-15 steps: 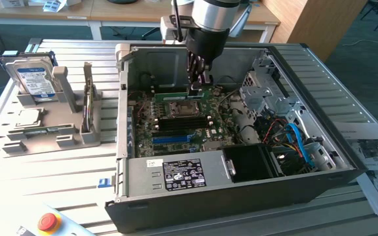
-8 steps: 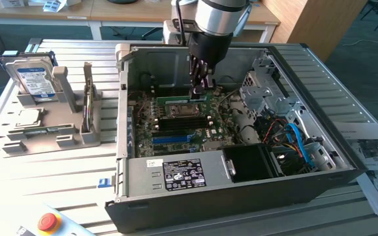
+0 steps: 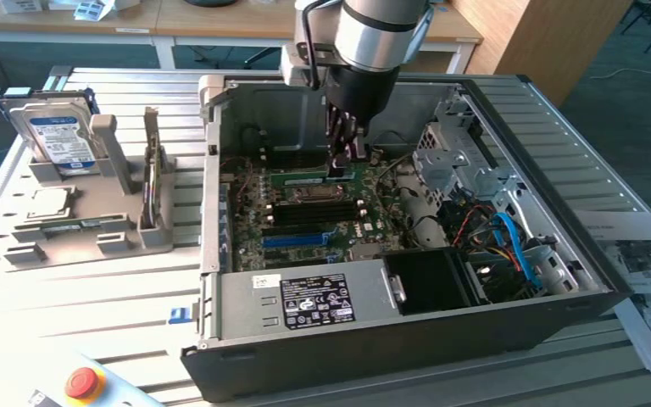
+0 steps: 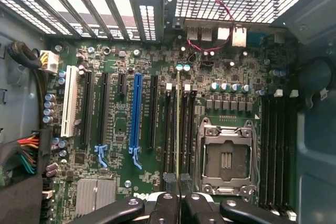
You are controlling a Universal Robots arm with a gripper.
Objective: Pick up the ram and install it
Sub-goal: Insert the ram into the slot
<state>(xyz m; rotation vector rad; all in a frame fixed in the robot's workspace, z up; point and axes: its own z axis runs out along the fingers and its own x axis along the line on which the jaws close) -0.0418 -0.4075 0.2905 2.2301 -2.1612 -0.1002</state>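
1. The black metal pincer (image 3: 345, 159) is clenched tight on the ram (image 3: 316, 180), a long, thin green board stick.
2. The ram stands on its edge inside the big open grey computer box (image 3: 416, 339), at the far side of the green main board (image 3: 292, 237).
3. Seen from the wrist, the ram (image 4: 178, 129) runs along the long black slots (image 4: 168, 129), just beside the square silver chip holder (image 4: 227, 156).
4. I cannot tell if it sits in a slot yet.
5. To do this well, I think the stick must stand straight, match one slot, and go down evenly at both ends.
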